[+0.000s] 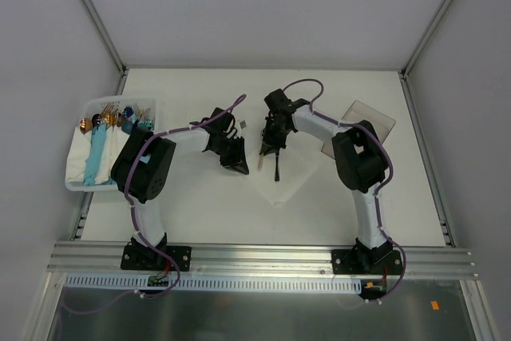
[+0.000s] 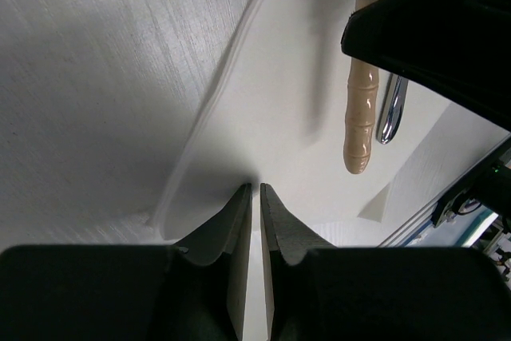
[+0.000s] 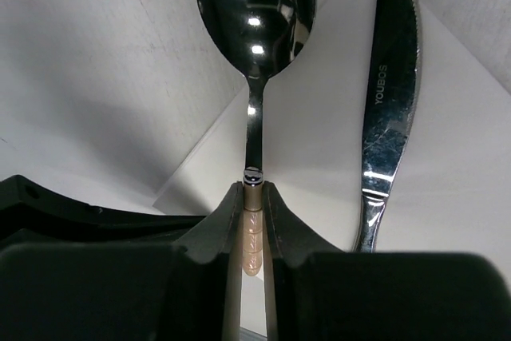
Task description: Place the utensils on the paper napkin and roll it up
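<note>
The paper napkin (image 1: 279, 188) lies white on the table between the two arms. A shiny spoon (image 3: 255, 5) with a beige handle (image 2: 359, 109) lies pointing away over the napkin (image 3: 319, 141). My right gripper (image 3: 253, 189) is shut on that handle, just behind the metal neck. A steel knife (image 3: 391, 101) lies flat on the paper, right beside the spoon. My left gripper (image 2: 255, 188) is shut, its tips down at the napkin's (image 2: 303, 77) raised left edge. I cannot tell if paper is pinched. From above, both grippers (image 1: 239, 167) (image 1: 266, 152) sit close together.
A white bin (image 1: 80, 169) at the far left holds light-blue rolled bundles and more cutlery. A clear plastic tray (image 1: 371, 117) lies behind the right arm. A small grey object (image 1: 242, 124) sits on the table behind the grippers.
</note>
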Controlling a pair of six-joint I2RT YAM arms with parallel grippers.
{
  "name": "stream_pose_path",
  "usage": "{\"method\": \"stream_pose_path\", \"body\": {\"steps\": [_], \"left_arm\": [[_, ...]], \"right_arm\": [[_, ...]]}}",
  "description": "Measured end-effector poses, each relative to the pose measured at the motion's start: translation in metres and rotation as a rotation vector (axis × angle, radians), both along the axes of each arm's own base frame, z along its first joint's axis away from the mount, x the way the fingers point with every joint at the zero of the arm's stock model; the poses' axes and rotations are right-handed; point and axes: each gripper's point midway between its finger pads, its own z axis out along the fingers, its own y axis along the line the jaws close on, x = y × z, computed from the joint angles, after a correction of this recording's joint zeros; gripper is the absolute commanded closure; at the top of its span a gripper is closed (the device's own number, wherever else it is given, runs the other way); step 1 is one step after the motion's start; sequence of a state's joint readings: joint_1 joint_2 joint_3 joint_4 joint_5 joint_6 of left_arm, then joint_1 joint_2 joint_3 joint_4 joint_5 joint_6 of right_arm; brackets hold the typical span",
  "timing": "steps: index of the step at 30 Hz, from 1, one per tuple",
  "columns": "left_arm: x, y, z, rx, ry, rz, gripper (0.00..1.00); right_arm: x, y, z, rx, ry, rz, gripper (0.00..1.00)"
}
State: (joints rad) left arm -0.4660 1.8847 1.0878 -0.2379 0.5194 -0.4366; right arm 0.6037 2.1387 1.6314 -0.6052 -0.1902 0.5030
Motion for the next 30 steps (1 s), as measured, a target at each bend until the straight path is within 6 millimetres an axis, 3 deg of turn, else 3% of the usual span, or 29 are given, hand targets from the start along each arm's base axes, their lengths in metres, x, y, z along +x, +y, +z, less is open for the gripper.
{"method": "stream_pose_path", "body": {"steps": [7,19,30], "left_arm": [[0.0,0.0,0.0,0.0,0.0,0.0,0.89],[0.0,0.0,0.0,0.0,0.0,0.0,0.88],[0.0,0.0,0.0,0.0,-0.001,0.0,0.87]], "right_arm": [[-0.007,-0.011,-0.008,-0.007,0.013,0.001,1.0],[-0.015,-0.029,0.001,-0.083,-0.014,0.043,1.0],[-0.024,-0.029,-0.002,-0.119,-0.013,0.082,1.0]]}}
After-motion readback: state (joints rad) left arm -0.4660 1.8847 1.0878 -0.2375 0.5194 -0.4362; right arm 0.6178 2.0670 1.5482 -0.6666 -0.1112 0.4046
